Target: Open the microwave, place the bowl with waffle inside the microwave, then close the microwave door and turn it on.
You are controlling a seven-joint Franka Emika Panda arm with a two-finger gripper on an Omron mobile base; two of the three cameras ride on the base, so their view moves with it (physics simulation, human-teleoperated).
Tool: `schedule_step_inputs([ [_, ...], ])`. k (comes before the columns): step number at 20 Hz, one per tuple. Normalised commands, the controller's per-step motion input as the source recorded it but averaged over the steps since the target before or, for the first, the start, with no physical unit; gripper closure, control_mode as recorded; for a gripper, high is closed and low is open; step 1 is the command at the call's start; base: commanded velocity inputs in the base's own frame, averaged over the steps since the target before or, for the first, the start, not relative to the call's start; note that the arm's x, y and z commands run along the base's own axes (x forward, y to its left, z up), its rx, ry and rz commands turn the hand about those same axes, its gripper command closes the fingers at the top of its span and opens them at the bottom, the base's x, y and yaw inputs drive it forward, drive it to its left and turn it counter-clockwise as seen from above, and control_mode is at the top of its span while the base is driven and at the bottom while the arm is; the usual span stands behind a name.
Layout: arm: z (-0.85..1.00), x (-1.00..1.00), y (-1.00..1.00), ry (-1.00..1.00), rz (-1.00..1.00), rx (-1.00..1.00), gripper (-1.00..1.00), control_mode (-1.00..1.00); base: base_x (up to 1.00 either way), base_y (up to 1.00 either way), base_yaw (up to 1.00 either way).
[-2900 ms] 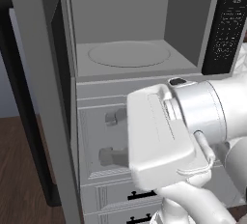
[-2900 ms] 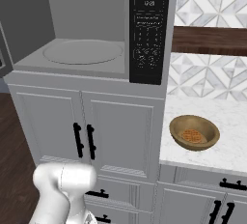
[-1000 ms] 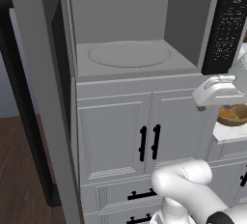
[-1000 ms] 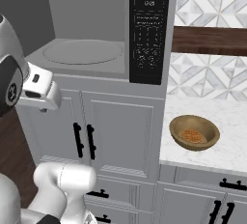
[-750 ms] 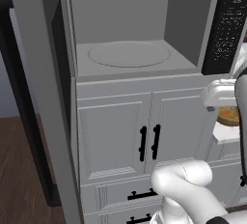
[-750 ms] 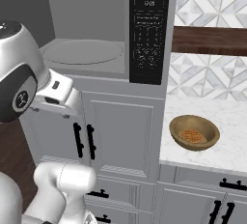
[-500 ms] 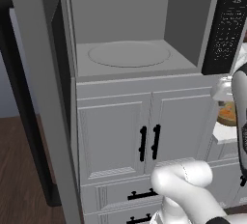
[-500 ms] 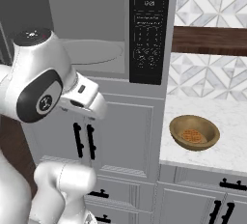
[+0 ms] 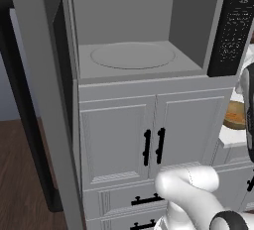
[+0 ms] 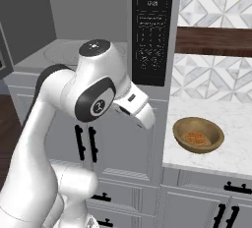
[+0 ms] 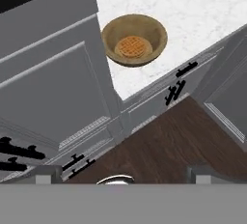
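The microwave door [image 9: 34,100] stood swung wide, the microwave [image 9: 149,35] cavity bare over its turntable [image 9: 133,55]. The arm had swept across from the cabinet doors [image 9: 154,140] toward the counter [image 10: 236,138] earlier, and the gripper [image 11: 124,174] was spread wide, grasping nothing. The bowl [image 10: 198,133] sat on the marble beside the microwave, the waffle [image 10: 195,138] inside it. With the opening done, fetching the bowl looked like the step in hand.
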Motion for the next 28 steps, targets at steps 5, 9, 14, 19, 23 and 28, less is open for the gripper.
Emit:
schedule_step_inputs([
  [5,-0.30,0.40,-1.00,-0.01,-0.31,0.05,-1.00,-1.00,0.00,0.00,0.00],
  [9,-0.28,0.32,-1.00,-0.08,-0.28,0.08,-1.00,-1.00,0.00,0.00,0.00],
  [14,-0.29,0.35,-0.86,-0.16,-0.19,0.12,-1.00,-1.00,0.00,0.00,0.00],
  [19,-0.47,0.58,-0.62,-0.06,-0.06,0.14,-1.00,-1.00,0.00,0.00,0.00],
  [23,-0.45,0.48,-0.10,0.00,0.00,0.08,-1.00,-1.00,0.00,0.00,0.00],
  [28,-0.43,0.26,0.00,0.03,0.00,0.01,-1.00,-1.00,0.00,0.00,0.00],
])
